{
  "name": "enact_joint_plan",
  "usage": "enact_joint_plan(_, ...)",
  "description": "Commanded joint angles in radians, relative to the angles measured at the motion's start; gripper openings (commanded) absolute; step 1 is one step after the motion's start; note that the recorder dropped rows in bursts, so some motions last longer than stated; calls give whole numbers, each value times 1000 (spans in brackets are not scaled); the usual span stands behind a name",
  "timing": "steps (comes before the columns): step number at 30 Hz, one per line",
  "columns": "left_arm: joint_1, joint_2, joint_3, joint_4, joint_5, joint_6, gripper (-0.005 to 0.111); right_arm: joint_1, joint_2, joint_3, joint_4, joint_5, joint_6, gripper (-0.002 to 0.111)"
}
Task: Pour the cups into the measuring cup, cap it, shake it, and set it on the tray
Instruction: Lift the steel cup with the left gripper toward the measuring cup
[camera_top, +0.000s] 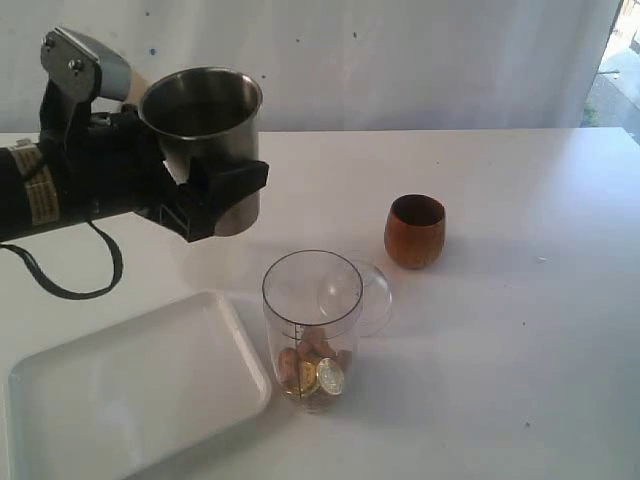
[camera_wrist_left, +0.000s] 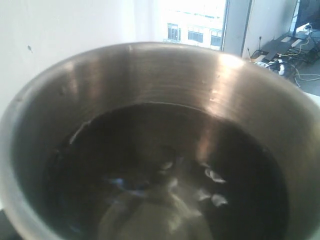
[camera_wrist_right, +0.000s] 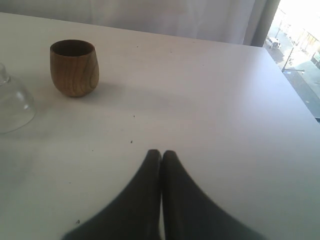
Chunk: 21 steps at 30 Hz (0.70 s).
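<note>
My left gripper (camera_top: 215, 195) is clamped on the tumbler (camera_top: 205, 125) in the upper left of the exterior frame, holding it upright, lifted off the worktop (camera_top: 520, 330). Its wrist camera looks straight into the tumbler's steel mouth. The measuring cup (camera_top: 312, 325) stands low in the centre with coins (camera_top: 315, 377) in its bottom. The tray (camera_top: 120, 395) lies just beside it at lower left. A clear domed lid (camera_top: 368, 290) sits just behind the measuring cup. The wooden cup (camera_top: 415, 230) stands right of centre, apart from both. My right gripper (camera_wrist_right: 161, 167) has its fingers pressed together above the worktop, holding nothing.
</note>
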Motion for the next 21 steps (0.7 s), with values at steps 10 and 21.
enact_joint_plan(10, -26, 54, -42, -37, -61, 118, 0, -3, -6, 3, -1, -1, -5, 0)
enact_joint_plan(21, -26, 124, -42, -37, -137, 246, 0, -3, -6, 3, -1, -1, -5, 0)
